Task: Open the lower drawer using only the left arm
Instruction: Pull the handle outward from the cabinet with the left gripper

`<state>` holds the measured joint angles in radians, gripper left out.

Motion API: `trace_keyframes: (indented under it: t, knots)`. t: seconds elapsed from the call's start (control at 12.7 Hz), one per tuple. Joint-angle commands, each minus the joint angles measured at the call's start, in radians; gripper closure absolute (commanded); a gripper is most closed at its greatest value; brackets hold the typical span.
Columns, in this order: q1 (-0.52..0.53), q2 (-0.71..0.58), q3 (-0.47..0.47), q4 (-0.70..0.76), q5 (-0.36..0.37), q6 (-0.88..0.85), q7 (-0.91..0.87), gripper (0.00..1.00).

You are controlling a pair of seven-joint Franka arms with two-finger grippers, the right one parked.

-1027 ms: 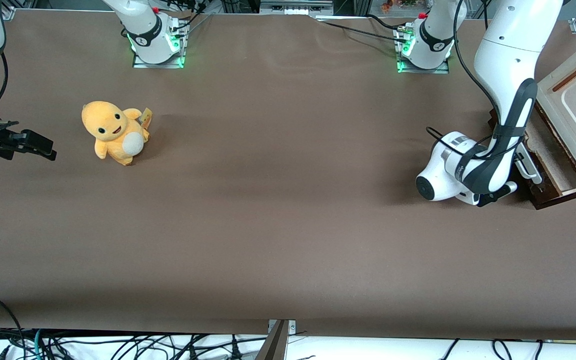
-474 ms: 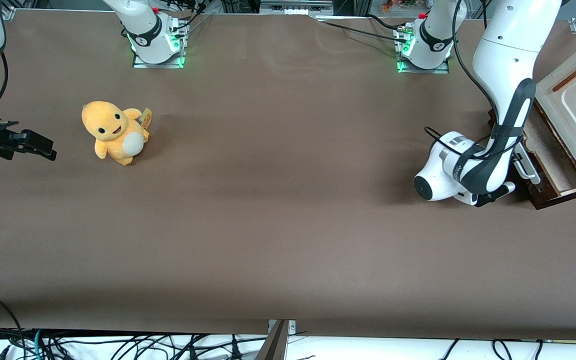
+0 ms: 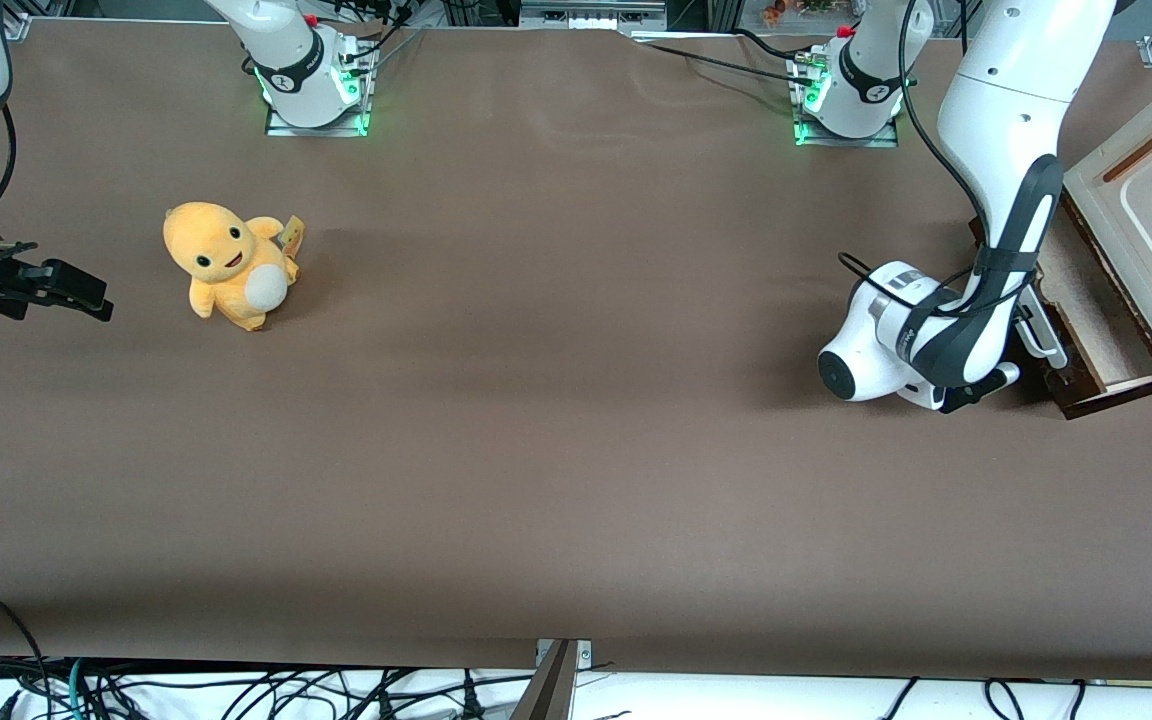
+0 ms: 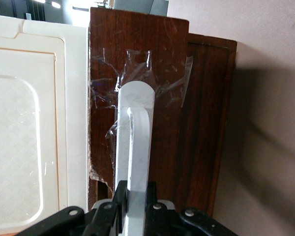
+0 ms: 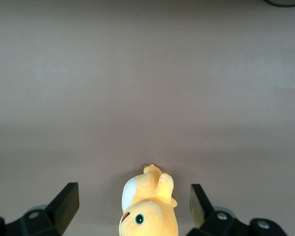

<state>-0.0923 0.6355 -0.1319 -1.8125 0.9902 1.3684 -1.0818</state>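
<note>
Left arm (image 3: 1001, 150) has its gripper (image 4: 136, 209) clamped on the white bar handle (image 4: 134, 142) of the lower drawer (image 3: 1086, 320); drawer sits directly ahead of the jaws, partly out of the cream cabinet (image 3: 1151, 230). Pull straight along the slide, no twist, grip firm

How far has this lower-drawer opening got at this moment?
Done: the lower drawer is partly out of the cream cabinet, its pale inside showing. In hand: the left arm's gripper is clamped on the white bar handle, in front of the drawer. Left: any more pulling, then letting go.
</note>
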Motion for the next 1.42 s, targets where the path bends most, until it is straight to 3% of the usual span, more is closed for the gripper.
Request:
trace_keyframes:
  t: [0.0, 0.16, 0.24, 0.32, 0.4, 0.47, 0.63, 1.19, 1.34]
  knots:
    - [-0.024, -0.007, -0.008, 0.024, -0.051, -0.058, -0.024, 0.9]
    - [-0.024, -0.005, -0.008, 0.024, -0.051, -0.058, -0.026, 0.89]
    - [-0.023, 0.0, -0.008, 0.024, -0.051, -0.058, -0.027, 0.81]
    - [-0.023, 0.006, -0.008, 0.024, -0.051, -0.057, -0.029, 0.65]
    - [-0.021, 0.009, -0.008, 0.024, -0.05, -0.057, -0.032, 0.4]
    - [-0.021, 0.01, -0.008, 0.024, -0.047, -0.057, -0.032, 0.22]
    - [-0.021, 0.013, -0.008, 0.024, -0.042, -0.055, -0.035, 0.05]
    - [-0.021, 0.013, -0.024, 0.039, -0.054, -0.052, -0.023, 0.0]
    - [-0.021, 0.01, -0.043, 0.085, -0.111, -0.052, -0.003, 0.0]
